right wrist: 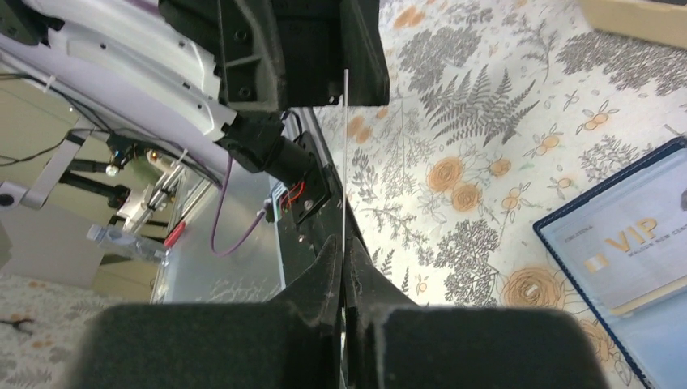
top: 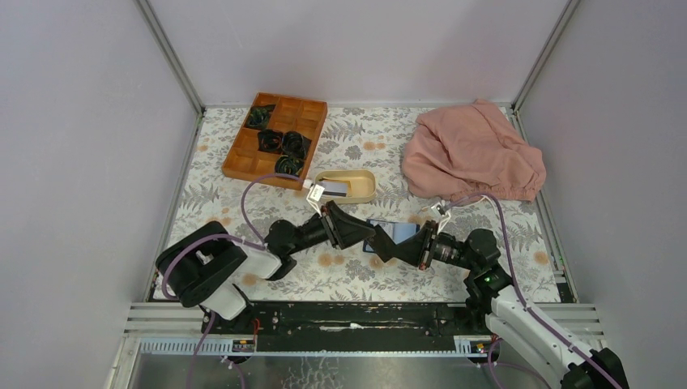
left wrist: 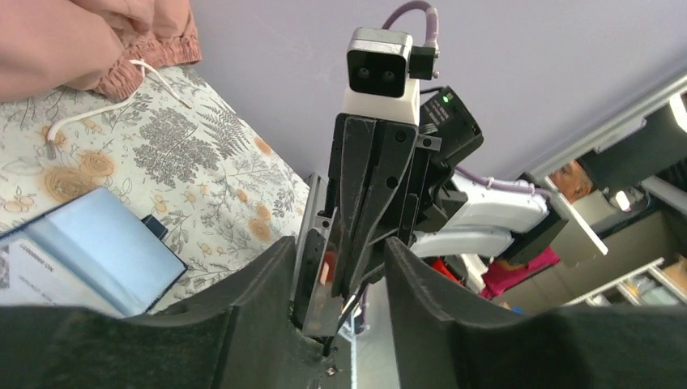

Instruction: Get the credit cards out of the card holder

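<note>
Top: left gripper (top: 369, 236) and right gripper (top: 379, 248) meet tip to tip, open holder (top: 396, 230) just behind them
Left wrist: fingers (left wrist: 243, 328) stand apart, right gripper facing them
Right wrist: jaws pinch a card (right wrist: 345, 162) edge-on; VIP card (right wrist: 640, 247) in holder

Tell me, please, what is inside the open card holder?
A pale card marked VIP sits in a pocket of the card holder; anything tucked beneath it is hidden.
</note>
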Robot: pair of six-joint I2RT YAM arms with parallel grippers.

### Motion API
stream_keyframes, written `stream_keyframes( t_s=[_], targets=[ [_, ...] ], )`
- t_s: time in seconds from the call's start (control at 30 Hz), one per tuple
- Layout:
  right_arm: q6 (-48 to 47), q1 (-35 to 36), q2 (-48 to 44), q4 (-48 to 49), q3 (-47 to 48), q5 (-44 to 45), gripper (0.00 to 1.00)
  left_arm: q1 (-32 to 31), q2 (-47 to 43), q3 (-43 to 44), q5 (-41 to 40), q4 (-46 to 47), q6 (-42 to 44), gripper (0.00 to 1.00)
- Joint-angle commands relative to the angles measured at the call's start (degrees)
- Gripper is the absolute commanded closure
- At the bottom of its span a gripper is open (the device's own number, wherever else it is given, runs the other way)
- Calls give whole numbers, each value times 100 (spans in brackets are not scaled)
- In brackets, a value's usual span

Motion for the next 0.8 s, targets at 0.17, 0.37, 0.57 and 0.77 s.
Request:
stream_keyframes(
  t_s=[0.17,0.37,0.57,0.77],
  targets=[
    [-2,28,-140,-286,261,-652,100,119,667,669,1555,412,-342,84],
    [48,36,32,-93,276,-668,100,102,689,661,1738,417,-336,100],
    [32,31,-4,-95,235,-393,50,111,351,283,987,419,-246,100],
    [157,33,-7,163,113,-330,46,24,87,115,235,421,-171,100]
  ],
)
